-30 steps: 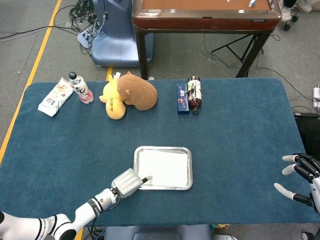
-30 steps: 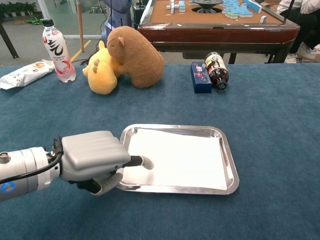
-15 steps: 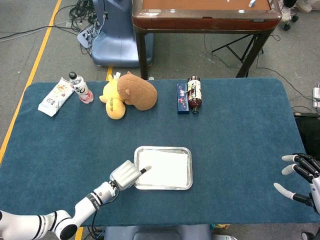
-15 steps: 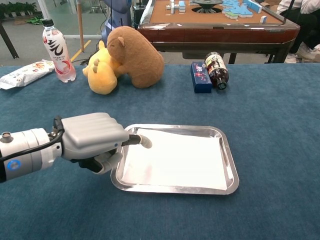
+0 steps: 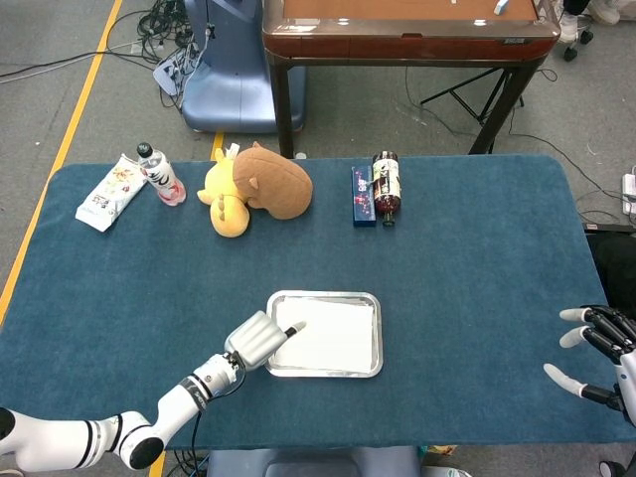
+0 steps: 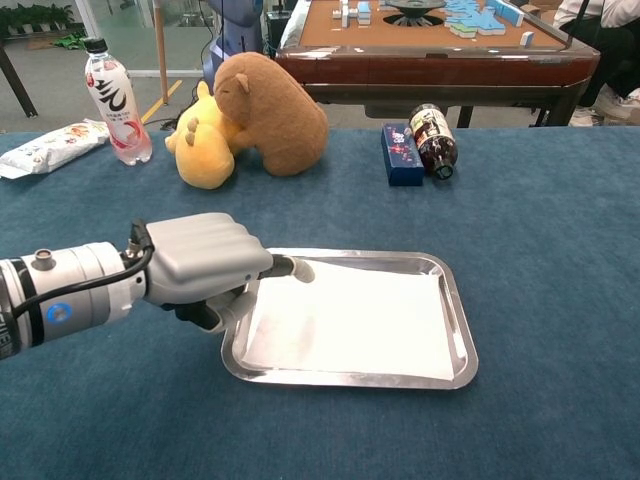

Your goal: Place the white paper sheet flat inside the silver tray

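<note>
The silver tray (image 5: 380, 338) (image 6: 350, 378) sits near the table's front middle. The white paper sheet (image 5: 336, 334) (image 6: 350, 320) lies flat inside it. My left hand (image 5: 260, 341) (image 6: 205, 265) is at the tray's left side, its fingers curled except for one straight finger (image 6: 295, 268). That fingertip touches the sheet's left part. My right hand (image 5: 594, 350) hovers off the table's right front edge with fingers spread and nothing in it; only the head view shows it.
Along the far side lie a snack packet (image 5: 109, 192), a standing water bottle (image 5: 159, 173), a yellow plush (image 5: 227, 204) against a brown plush (image 5: 273, 181), a blue box (image 5: 362, 196) and a dark bottle on its side (image 5: 386, 186). A wooden table (image 5: 407, 25) stands beyond.
My left hand has slid along the sheet's left edge, from the near part to about the middle. The right hand has stayed put.
</note>
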You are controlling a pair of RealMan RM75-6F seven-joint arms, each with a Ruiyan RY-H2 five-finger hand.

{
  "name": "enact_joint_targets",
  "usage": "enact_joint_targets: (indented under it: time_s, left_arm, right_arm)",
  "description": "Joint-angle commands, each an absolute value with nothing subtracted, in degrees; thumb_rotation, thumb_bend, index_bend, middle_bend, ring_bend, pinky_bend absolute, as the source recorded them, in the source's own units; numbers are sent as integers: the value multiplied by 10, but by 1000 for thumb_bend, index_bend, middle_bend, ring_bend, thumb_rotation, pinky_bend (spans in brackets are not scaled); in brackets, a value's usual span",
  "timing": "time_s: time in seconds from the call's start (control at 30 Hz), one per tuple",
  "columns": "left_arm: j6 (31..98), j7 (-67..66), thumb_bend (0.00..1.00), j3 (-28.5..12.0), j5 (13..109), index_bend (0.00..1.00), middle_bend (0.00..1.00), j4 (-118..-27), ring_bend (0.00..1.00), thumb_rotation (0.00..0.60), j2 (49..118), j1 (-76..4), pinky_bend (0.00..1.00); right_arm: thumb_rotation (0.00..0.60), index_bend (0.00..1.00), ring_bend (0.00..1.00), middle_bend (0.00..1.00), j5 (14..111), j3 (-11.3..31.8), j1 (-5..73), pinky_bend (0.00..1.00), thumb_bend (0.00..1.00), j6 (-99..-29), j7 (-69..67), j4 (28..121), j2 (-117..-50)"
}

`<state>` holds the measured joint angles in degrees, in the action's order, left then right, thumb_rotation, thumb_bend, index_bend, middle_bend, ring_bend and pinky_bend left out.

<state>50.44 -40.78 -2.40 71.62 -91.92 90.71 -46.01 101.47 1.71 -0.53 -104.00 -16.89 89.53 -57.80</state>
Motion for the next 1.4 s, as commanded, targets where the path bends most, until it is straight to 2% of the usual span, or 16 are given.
enact_joint_targets:
  time_s: [0.03, 0.23, 0.47, 0.53, 0.67, 0.73, 0.83, 1.0, 1.2, 1.4]
  left_arm:
    - [512, -409, 688, -23, 713, 136, 1000, -921, 860, 600, 904, -458, 924]
    - [554, -403, 687, -29, 705, 100, 988, -942, 842, 600, 880, -440, 918]
    - [617, -380, 683, -46, 706, 59, 914, -1000, 765, 600, 826, -410, 898]
    - [634, -381, 683, -46, 702, 48, 866, -1020, 721, 600, 807, -399, 880]
    - [662, -372, 674, -43, 687, 42, 701, -1067, 639, 600, 771, -374, 842]
    - [675, -355, 667, -41, 684, 42, 626, -1089, 608, 600, 752, -360, 800]
    - [691, -338, 646, -35, 685, 66, 502, -1114, 493, 600, 723, -341, 672]
    - [723, -296, 620, -21, 700, 204, 349, -1141, 308, 600, 680, -303, 453]
    - [784, -236, 585, 9, 748, 264, 300, -1160, 234, 600, 637, -239, 319]
    - [838, -190, 560, 40, 800, 271, 298, -1162, 225, 600, 600, -180, 296]
  right_arm:
    - [600, 552, 275, 377, 1013, 17, -5, 438, 65, -1040, -171, 895, -577]
    - [600, 552, 275, 377, 1010, 17, -3, 438, 64, -1033, -170, 895, -577]
    - [600, 552, 275, 377, 1009, 16, 1, 438, 64, -1021, -159, 899, -579]
    - [600, 552, 275, 377, 1009, 15, 2, 438, 64, -1016, -155, 900, -580]
    - [600, 552, 275, 377, 1008, 14, 4, 438, 65, -1009, -148, 903, -580]
    - [600, 552, 275, 377, 1006, 14, 5, 438, 64, -1005, -145, 904, -580]
    - [600, 552, 276, 377, 1004, 14, 7, 438, 65, -999, -140, 905, -581]
    - [600, 552, 276, 377, 1001, 13, 11, 438, 64, -989, -132, 908, -583]
    - [600, 552, 275, 377, 994, 13, 15, 438, 64, -974, -121, 911, -586]
    - [600, 552, 275, 377, 992, 11, 20, 438, 65, -958, -106, 914, -590]
